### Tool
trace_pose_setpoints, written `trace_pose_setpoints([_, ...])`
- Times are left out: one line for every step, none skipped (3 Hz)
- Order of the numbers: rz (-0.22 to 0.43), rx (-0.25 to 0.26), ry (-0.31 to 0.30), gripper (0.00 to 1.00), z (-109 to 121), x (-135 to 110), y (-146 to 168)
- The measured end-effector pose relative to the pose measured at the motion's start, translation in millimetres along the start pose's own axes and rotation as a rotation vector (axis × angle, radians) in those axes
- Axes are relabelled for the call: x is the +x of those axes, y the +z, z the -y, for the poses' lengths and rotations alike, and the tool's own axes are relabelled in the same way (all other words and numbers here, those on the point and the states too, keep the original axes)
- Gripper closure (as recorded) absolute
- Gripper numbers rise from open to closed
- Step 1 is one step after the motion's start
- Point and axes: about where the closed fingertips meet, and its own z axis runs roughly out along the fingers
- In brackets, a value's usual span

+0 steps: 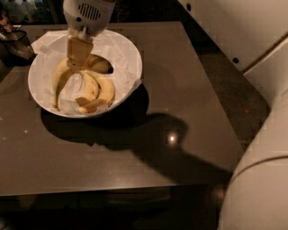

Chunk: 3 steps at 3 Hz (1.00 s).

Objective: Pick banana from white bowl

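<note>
tabletop (135,148) | white bowl (136,63) at 10 o'clock, lined with paper (116,48) | inside: shorter bananas (96,90) at 5 o'clock | held above: banana (57,83) curving 8 to 12 o'clock | claw (75,59) on banana's 12 o'clock bend, grip: shut

White shells (225,22) (dark round holes (235,60)) cover the arm (261,179); its vented wrist (88,12) carries a tan claw (75,63) over the white bowl (136,60).

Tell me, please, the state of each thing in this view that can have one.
gripper: over the white bowl, at the banana's upper end; shut.
banana: held up by the gripper over the bowl.
shorter bananas: lying together at the bowl's middle.
white bowl: upright on the table, lined with paper.
table: bearing the bowl.
</note>
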Motion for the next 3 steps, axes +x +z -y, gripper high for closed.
trace_pose_setpoints([0.0, 0.014, -0.049, 1.0, -8.0, -11.8, -10.9])
trace_pose_setpoints([0.0, 0.014, -0.049, 1.0, -8.0, -11.8, -10.9])
trace_pose_setpoints([0.0, 0.014, -0.049, 0.82, -8.0, -11.8, -10.9])
